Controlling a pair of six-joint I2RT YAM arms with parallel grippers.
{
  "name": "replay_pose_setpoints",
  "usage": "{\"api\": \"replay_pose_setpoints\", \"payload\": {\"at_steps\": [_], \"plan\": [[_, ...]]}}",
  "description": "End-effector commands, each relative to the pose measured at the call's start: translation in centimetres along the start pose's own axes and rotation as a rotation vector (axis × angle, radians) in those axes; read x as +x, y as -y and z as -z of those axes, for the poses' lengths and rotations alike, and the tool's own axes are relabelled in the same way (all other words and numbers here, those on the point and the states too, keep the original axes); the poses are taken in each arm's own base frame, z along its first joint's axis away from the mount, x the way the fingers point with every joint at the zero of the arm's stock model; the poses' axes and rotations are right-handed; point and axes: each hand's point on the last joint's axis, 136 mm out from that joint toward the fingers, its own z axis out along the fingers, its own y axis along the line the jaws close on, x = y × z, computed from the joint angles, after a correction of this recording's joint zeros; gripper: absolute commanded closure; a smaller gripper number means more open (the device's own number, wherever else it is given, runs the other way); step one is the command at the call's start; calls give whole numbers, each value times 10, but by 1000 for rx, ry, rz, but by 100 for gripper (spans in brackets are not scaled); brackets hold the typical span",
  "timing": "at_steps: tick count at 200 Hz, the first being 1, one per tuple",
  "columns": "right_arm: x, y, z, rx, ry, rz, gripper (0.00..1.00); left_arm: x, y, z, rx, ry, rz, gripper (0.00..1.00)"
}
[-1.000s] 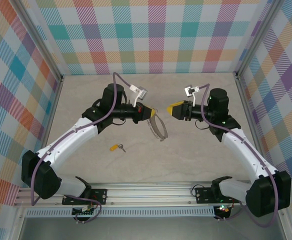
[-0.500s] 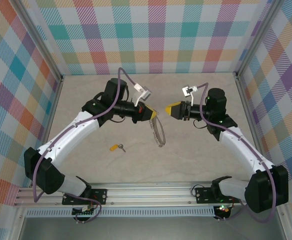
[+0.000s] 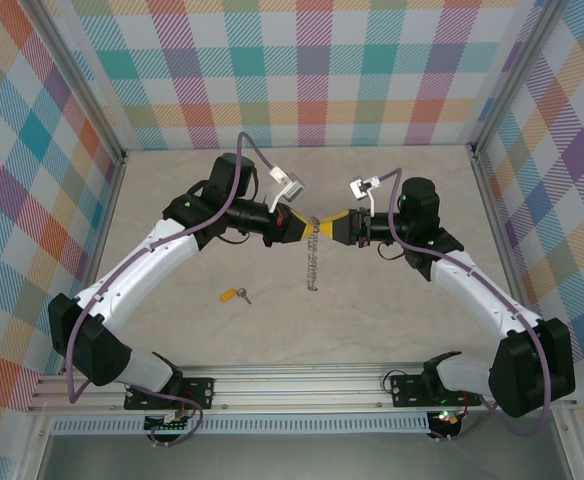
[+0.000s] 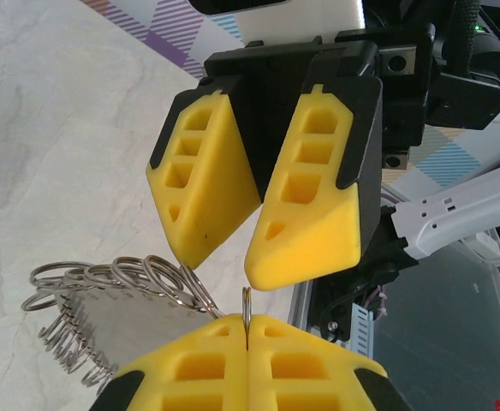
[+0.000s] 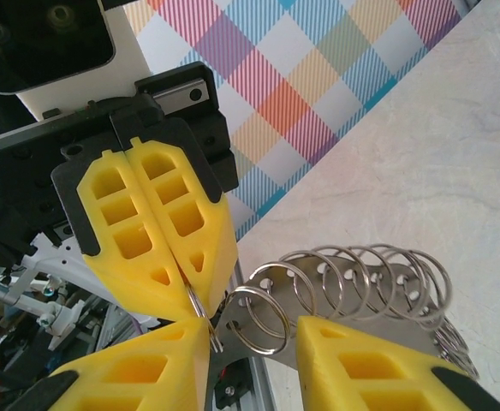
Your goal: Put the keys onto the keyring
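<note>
Top view: key (image 3: 235,294) on the counter (image 3: 272,330) is too small to make out its blade. Where left hand (image 3: 307,229) and right hand (image 3: 327,228) meet, the top of the keyring (image 3: 312,265) is lost between the yellow tips.

Left wrist view: left hand's fingers (image 4: 190,368) cut off by bottom edge. One ring runs into their seam, its lower part hidden.

Right wrist view: right hand's fingers (image 5: 378,368) cut off at bottom edge, covering the keyring's lower coils. Gear (image 5: 27,300) at lower left is blurred.

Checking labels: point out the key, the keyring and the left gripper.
key (image 3: 233,295): top external view, yellow head.
keyring (image 3: 312,262): top external view, hanging stretch.
left gripper (image 4: 247,327): left wrist view, seam between closed fingertips.
</note>
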Motion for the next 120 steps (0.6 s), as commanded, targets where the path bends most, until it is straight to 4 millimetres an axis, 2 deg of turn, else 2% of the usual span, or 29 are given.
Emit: {"api": "replay_pose_setpoints", "payload": {"at_steps": [1, 48, 73, 120], "plan": [[-9, -15, -1, -47, -1, 69, 69, -9, 8, 5, 38, 13, -32, 100], [-8, -16, -3, -61, -12, 67, 74, -7, 7, 3, 41, 4, -29, 100], [-6, -15, -2, -38, -14, 71, 66, -6, 6, 2, 41, -1, -28, 100], [-7, -19, 10, 39, 15, 116, 65, -5, 8, 4, 40, -6, -35, 100]]}}
